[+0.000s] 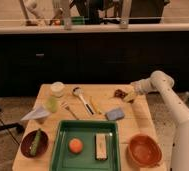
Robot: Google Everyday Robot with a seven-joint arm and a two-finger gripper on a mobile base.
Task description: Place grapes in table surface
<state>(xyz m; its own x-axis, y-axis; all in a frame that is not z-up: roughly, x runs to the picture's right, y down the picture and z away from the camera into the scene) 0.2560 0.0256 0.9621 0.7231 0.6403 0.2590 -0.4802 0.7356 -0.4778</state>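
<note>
- Camera view, far side: the grapes (120,93) lie near the far right corner of the table surface (138,119), a small dark reddish bunch resting on the pale planks.
- Camera view, the arm: the white arm (174,102) reaches in from the right, and the gripper (129,96) sits just beside the grapes, low over the wood. Whether it is clenched on the bunch or has let go, I cannot tell from here.
- Camera view, middle of the table: a blue-grey sponge (115,114) lies a little nearer than the grapes; a spoon (81,98) and a fork (69,110) lie to its left, with a white cup (57,89) at the far left corner.
- Camera view, near edge: a green tray (86,125) holds an orange (75,145) and a pale bar (101,146). An orange bowl (144,150) stands to its right and a dark bowl (34,143) with something green in it to its left.
- Handling, as I judge it: the bunch looks light and soft, the berries easy to bruise or knock off the stem. A gentle pinch across the middle of the cluster, or at the stem if it can be reached, seems safest.
- The grapes seem to rest on the wood already, so the placing looks close to done.
</note>
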